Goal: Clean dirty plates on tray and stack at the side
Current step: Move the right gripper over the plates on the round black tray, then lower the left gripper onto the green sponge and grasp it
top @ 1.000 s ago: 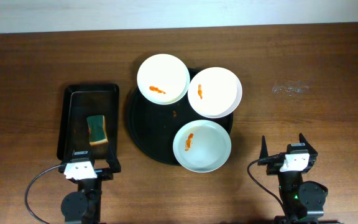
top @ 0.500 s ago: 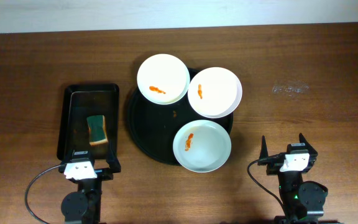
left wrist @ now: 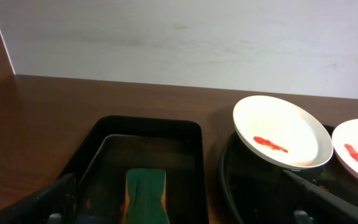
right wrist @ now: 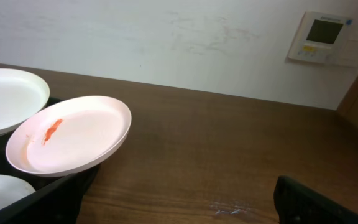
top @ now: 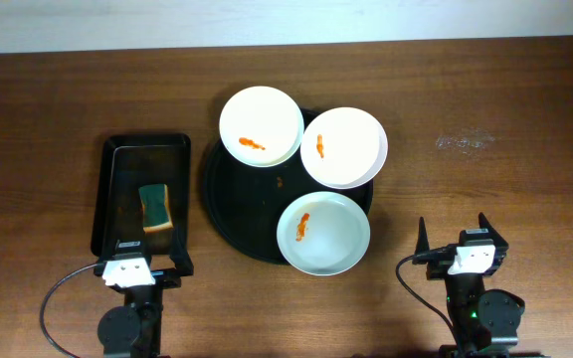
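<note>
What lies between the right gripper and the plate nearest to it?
Nothing but bare table, as the overhead view shows: the right gripper and that plate stand apart with only wood between them.

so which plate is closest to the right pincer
The front plate, overhanging the tray's near rim; the other two sit farther back from the right pincer.

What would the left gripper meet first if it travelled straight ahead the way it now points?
That depends on the height of the left gripper, which is unclear. The gripper would pass above the near rim of the rectangular black tray, but whether it would also clear the green sponge inside and go on towards the wall behind the table can't be told.
</note>
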Motion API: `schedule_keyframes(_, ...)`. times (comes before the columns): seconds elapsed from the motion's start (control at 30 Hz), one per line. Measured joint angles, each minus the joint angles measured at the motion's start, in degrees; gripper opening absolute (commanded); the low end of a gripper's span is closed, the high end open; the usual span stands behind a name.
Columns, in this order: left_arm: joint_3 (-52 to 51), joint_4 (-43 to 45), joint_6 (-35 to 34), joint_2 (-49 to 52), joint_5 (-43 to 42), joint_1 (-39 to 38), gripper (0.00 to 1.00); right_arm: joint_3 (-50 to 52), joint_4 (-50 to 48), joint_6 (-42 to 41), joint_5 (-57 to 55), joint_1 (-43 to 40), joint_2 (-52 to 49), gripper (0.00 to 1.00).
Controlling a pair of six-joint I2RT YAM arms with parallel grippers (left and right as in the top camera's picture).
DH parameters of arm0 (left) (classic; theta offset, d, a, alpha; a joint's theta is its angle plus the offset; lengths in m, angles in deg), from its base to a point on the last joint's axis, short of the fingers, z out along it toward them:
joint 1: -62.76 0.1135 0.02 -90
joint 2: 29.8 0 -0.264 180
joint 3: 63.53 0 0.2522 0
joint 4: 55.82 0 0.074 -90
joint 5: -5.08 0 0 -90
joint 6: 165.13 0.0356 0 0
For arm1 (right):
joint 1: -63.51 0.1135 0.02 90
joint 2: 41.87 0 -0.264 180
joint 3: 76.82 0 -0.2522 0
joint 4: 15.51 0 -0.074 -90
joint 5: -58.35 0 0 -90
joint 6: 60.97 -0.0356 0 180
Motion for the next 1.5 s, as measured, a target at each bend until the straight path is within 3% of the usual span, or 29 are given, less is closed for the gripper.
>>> schedule_keyframes(0.2,0.0,0.0,0.0,0.0,0.0,0.0,0.99,-0.5,1.4,-2.3,2.2,0.0,0.0,0.99)
schedule_keyframes(0.3,0.0,0.0,0.0,0.0,0.0,0.0,0.99,-7.1,10.0,-4.3,3.1,0.0,-1.9,0.99)
schedule_keyframes(0.4,0.0,0.0,0.0,0.0,0.0,0.0,0.99,-23.1,19.5,-5.1,4.0,0.0,-14.3,0.99)
schedule_keyframes(0.5,0.0,0.0,0.0,0.0,0.0,0.0,0.99,-41.2,29.2,-5.2,6.0,0.0,-34.9,0.99)
schedule_keyframes(0.67,0.0,0.0,0.0,0.0,0.0,0.0,0.99,-68.7,52.9,-5.4,9.5,0.0,-60.1,0.99)
schedule_keyframes(0.77,0.0,0.0,0.0,0.0,0.0,0.0,0.99,-76.9,54.7,-5.6,13.7,0.0,-66.9,0.99)
schedule_keyframes(0.93,0.0,0.0,0.0,0.0,0.0,0.0,0.99,-77.7,57.2,-7.7,25.1,0.1,-70.6,0.56)
schedule_keyframes(0.97,0.0,0.0,0.0,0.0,0.0,0.0,0.99,-77.7,57.2,-8.3,25.3,0.8,-70.7,0.53)
schedule_keyframes(1.07,0.0,0.0,0.0,0.0,0.0,0.0,0.99,-77.7,57.4,-10.2,20.3,6.3,-70.7,0.57)
schedule_keyframes(1.1,0.0,0.0,0.0,0.0,0.0,0.0,0.99,-77.7,57.3,-11.5,16.1,9.7,-70.7,0.7)
schedule_keyframes(1.2,0.0,0.0,0.0,0.0,0.0,0.0,0.99,-77.7,56.6,-15.3,5.7,15.3,-71.6,0.79)
schedule_keyframes(1.3,0.0,0.0,0.0,0.0,0.0,0.0,0.99,-77.7,56.6,-16.7,1.2,16.0,-75.1,0.82)
schedule_keyframes(1.4,0.0,0.0,0.0,0.0,0.0,0.0,0.99,-77.7,56.6,-17.1,-0.3,16.0,-76.7,0.99)
schedule_keyframes(1.5,0.0,0.1,0.0,0.0,0.0,0.0,0.99,-77.7,56.6,-17.3,-1.0,16.0,-76.6,0.99)
